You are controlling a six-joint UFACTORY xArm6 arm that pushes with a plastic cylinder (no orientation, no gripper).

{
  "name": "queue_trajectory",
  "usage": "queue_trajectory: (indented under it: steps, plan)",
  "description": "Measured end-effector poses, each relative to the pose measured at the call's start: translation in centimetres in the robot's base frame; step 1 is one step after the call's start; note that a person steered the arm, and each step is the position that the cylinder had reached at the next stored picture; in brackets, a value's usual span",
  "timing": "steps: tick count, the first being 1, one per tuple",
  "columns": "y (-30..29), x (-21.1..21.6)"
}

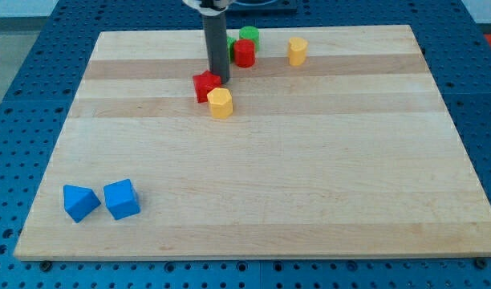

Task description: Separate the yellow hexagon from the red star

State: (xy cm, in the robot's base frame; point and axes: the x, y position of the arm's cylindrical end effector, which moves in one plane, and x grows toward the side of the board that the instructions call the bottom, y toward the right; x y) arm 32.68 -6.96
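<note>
The yellow hexagon (220, 103) sits on the wooden board near the view's top centre. The red star (204, 85) lies just up and to the left of it, touching it. My tip (219, 80) is at the red star's right edge, just above the yellow hexagon. The dark rod rises from there to the view's top.
A red cylinder (244, 53) and a green block (248, 35) stand right of the rod near the top edge. A second yellow block (298, 50) stands further right. Two blue blocks (80, 201) (121, 199) lie at the bottom left. The board (310, 177) is bordered by blue pegboard.
</note>
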Motion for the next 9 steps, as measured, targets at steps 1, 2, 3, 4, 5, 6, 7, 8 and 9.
queue_trajectory:
  steps: [1,2,3,4,5,6,7,8,9]
  plan:
    - [-0.5,1.7]
    - [-0.5,4.2]
    - [0.1,5.0]
    - [2.1,5.0]
    - [4.6,5.0]
    - [5.8,5.7]
    - [5.8,7.9]
    - [5.8,10.3]
    - [4.9,10.7]
